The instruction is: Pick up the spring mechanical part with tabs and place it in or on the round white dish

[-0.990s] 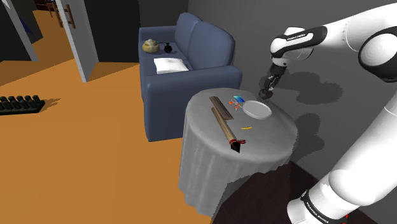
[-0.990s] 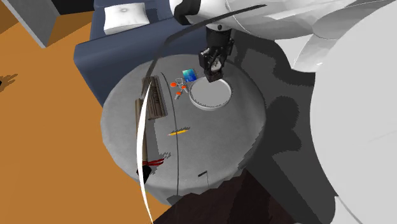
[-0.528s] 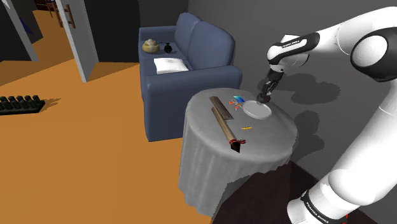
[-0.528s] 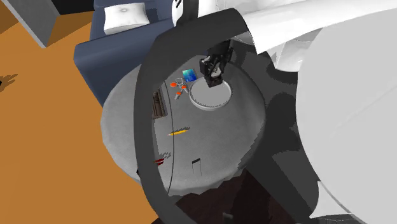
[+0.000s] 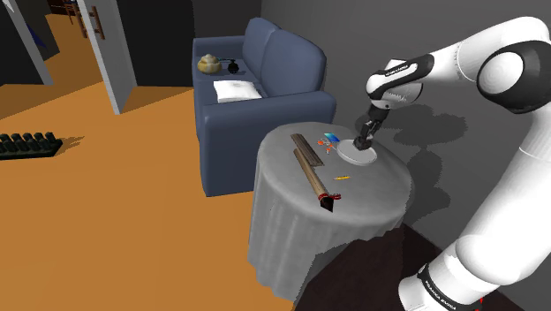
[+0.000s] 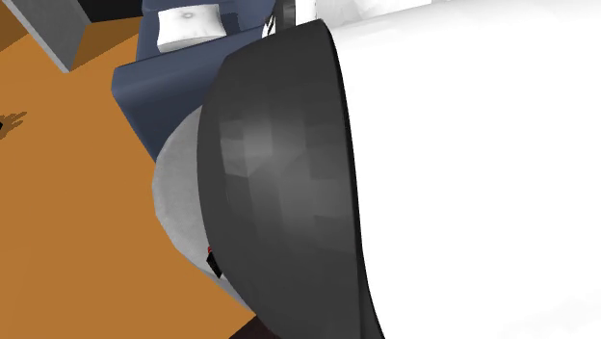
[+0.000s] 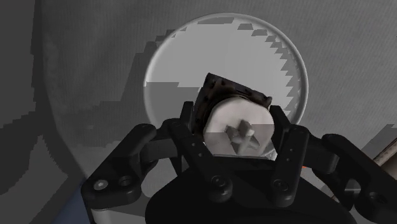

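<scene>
Round table draped in grey cloth (image 5: 291,225). Round white dish (image 5: 345,156) laid toward shoulder view's right of tabletop. Long dark brown wooden bar (image 5: 311,177) laid across middle, shorter brown plank (image 5: 306,143) beside it. Small blue card (image 5: 331,138) placed between plank and dish. Thin orange stick (image 5: 341,178) set below dish.

The jaws hide the lower edge of the spring part (image 7: 238,130).

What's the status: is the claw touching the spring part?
Touching. The wrist view shows the claw clasping the part between both fingers with no gap, and the dish behind it.
</scene>
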Available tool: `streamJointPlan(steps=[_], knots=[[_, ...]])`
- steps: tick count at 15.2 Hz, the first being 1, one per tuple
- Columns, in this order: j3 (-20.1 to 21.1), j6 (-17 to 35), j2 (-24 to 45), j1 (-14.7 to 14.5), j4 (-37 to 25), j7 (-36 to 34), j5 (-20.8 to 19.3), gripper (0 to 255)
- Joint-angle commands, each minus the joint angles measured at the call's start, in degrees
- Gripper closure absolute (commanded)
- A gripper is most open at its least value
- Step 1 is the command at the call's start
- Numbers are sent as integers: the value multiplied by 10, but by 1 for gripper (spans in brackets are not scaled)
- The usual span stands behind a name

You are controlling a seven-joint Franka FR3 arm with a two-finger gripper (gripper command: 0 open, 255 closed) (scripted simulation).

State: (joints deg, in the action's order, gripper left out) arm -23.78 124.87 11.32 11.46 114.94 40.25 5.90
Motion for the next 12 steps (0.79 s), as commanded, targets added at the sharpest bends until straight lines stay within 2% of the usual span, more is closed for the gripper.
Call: streamJointPlan(steps=[1, 6, 7, 12], knots=[[0, 3, 2, 0, 1, 1, 1, 255], [0, 3, 2, 0, 1, 1, 1, 255], [0, 3, 2, 0, 1, 1, 1, 0], [0, 3, 2, 0, 1, 1, 1, 0]])
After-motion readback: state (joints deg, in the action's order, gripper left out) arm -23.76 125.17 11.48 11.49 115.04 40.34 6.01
